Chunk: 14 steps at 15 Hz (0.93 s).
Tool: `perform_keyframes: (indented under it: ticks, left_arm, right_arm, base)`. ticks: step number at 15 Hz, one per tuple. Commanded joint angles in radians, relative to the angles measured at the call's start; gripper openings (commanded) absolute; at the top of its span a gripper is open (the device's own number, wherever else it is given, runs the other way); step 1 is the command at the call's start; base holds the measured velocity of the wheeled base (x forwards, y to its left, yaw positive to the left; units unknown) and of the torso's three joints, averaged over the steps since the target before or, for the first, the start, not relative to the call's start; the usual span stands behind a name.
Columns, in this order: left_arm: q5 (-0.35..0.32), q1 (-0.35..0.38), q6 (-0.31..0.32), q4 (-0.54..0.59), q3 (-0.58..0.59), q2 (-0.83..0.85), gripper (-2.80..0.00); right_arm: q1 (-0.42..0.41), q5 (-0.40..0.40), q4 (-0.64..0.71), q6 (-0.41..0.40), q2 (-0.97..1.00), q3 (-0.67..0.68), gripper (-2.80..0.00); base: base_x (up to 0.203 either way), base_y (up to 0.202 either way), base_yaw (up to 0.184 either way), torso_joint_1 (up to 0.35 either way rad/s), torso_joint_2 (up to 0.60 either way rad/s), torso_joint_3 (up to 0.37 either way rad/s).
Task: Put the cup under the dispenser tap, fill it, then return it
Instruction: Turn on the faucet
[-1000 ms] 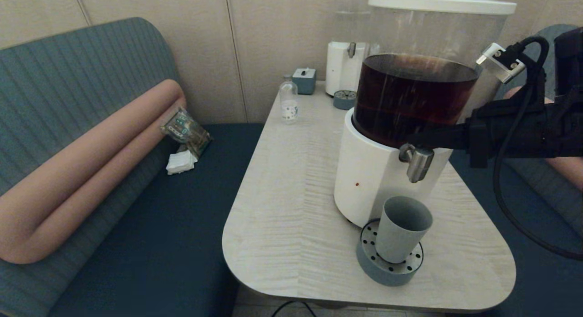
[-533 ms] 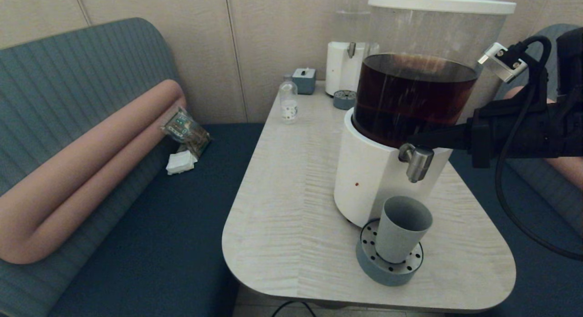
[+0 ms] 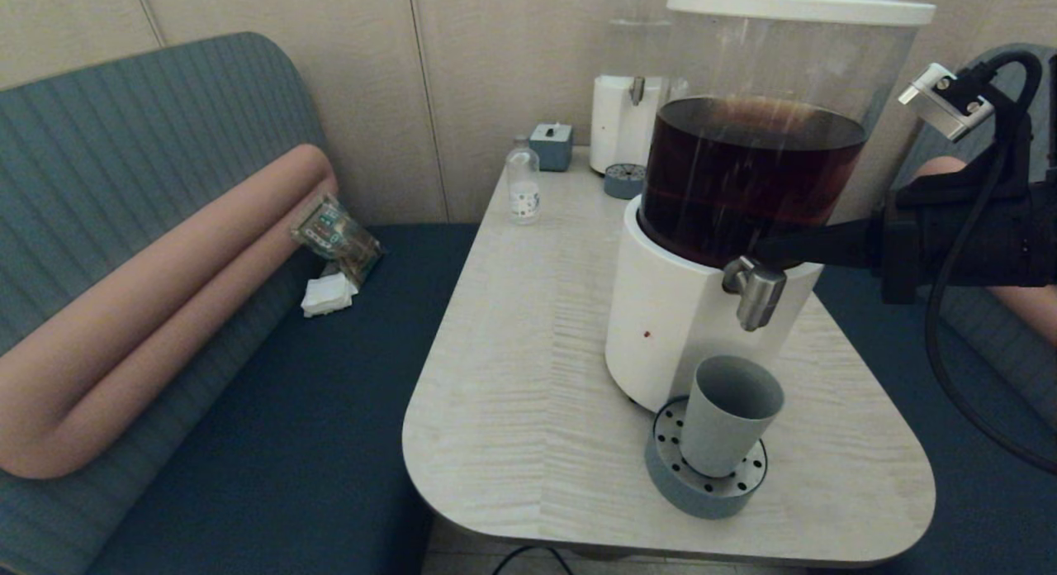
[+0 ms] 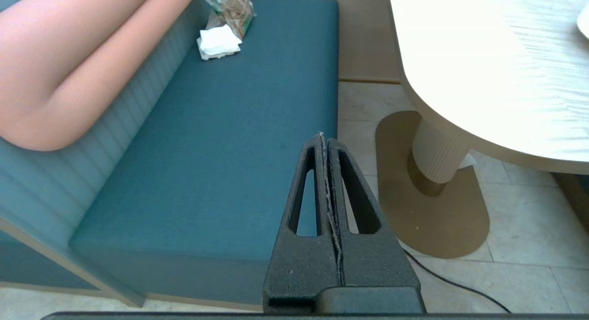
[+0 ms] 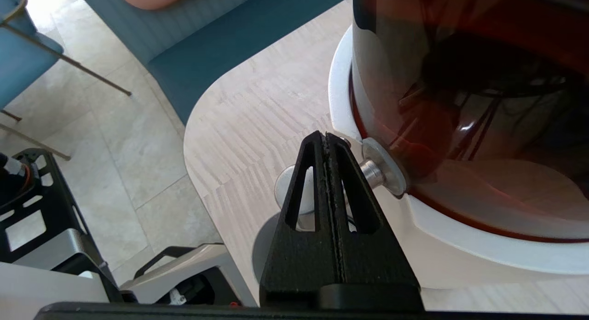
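Right end effector [image 3: 764,251], fingers pressed flat together with nothing between them, reaches in from the right edge of the head view with its tip just above the dispenser tap [image 3: 756,290]. Over the last second its wrist has slid back toward the right edge and the cable clip at upper right has risen, while the tip has stayed by the tap. No stream shows under the spout, and the cup's bottom cannot be seen, so whether filling has begun or ended is unclear; my guess is the arm is adjusting its press on the tap's top, or easing off it.

Its forearm lies nearly level across the right of the frame, fingers pointing toward frame left.

The cup [image 3: 729,425] stands upright on the round drip tray [image 3: 670,484], right of centre low in the frame, directly below the tap, on the counter [image 3: 528,377].

Left end effector [image 4: 327,182] hangs closed and empty over the bench seat, idle.
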Motion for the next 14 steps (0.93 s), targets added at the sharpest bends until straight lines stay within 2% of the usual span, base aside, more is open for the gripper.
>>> perform_keyframes:
  ticks: [1,8,10,14]
  left_arm:
    - [0.0,0.001,0.0,0.0,0.001,0.002,-2.8]
    - [0.0,0.001,0.001,0.0,0.001,0.002,-2.8]
    - [0.0,0.001,0.0,0.0,0.001,0.002,-2.8]
    - [0.0,0.001,0.001,0.0,0.001,0.002,-2.8]
  right_arm:
    - [0.0,-0.003,0.001,0.0,-0.008,-0.001,-2.8]
    - [0.015,-0.107,0.027,0.014,0.007,-0.024,-2.8]
    - [0.04,-0.141,0.045,0.077,0.012,-0.052,-2.8]
    - [0.062,-0.179,0.089,0.102,0.023,-0.087,-2.8]
  base:
    - [0.0,0.0,0.0,0.0,0.0,0.0]
    - [0.0,0.0,0.0,0.0,0.0,0.0]
    - [0.0,0.0,0.0,0.0,0.0,0.0]
    - [0.0,0.0,0.0,0.0,0.0,0.0]
